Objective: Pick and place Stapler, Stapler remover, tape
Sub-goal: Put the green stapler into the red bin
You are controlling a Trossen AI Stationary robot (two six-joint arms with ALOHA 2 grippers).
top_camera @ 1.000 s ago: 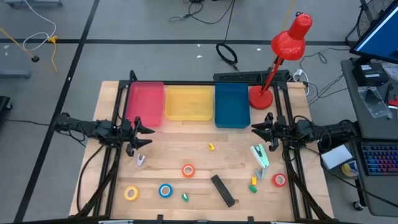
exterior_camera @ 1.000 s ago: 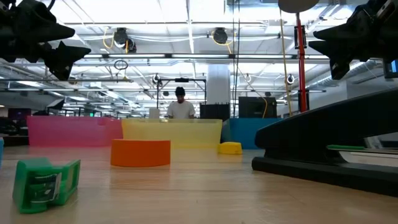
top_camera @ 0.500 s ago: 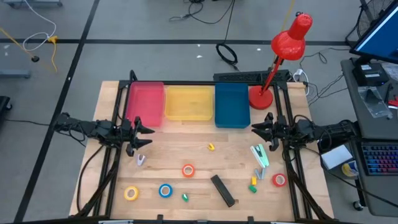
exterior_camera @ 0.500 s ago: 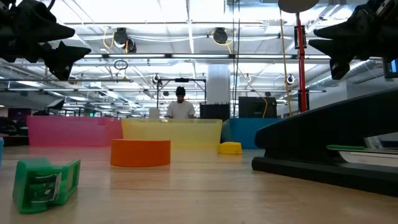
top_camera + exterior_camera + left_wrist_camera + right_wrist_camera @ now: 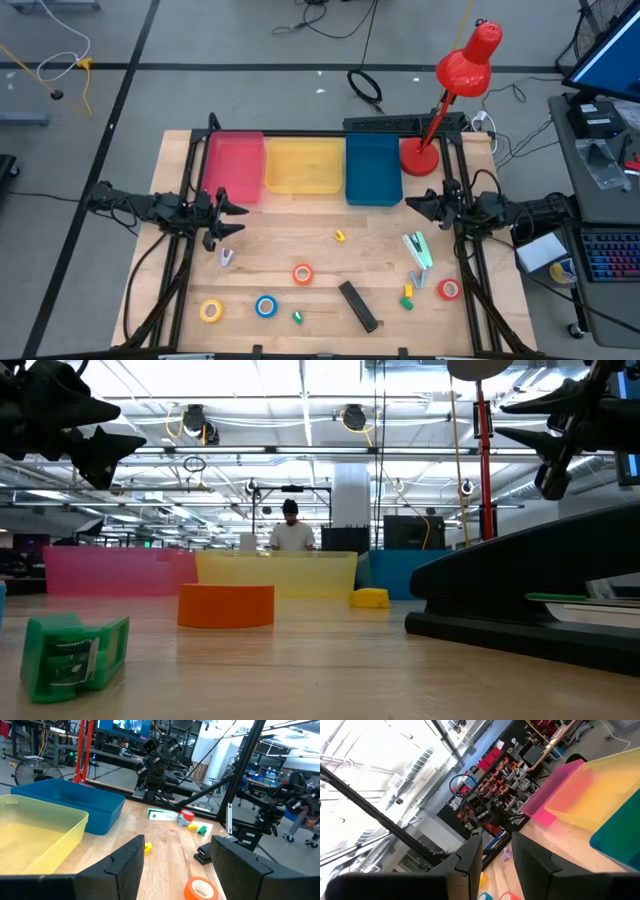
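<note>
We see the black stapler (image 5: 358, 306) lying near the desk's (image 5: 290, 250) front edge, with the orange-red tape (image 5: 302, 274) just behind it to the left. The blue tape (image 5: 265, 306) and yellow tape (image 5: 210, 311) sit further left, the red tape (image 5: 449, 290) far right. The left hand (image 5: 232, 217) hovers before the pink bin (image 5: 234, 165), fingers apart, holding nothing. The right hand (image 5: 412, 207) hovers beside the blue bin (image 5: 373, 168), fingers slightly parted, empty.
</note>
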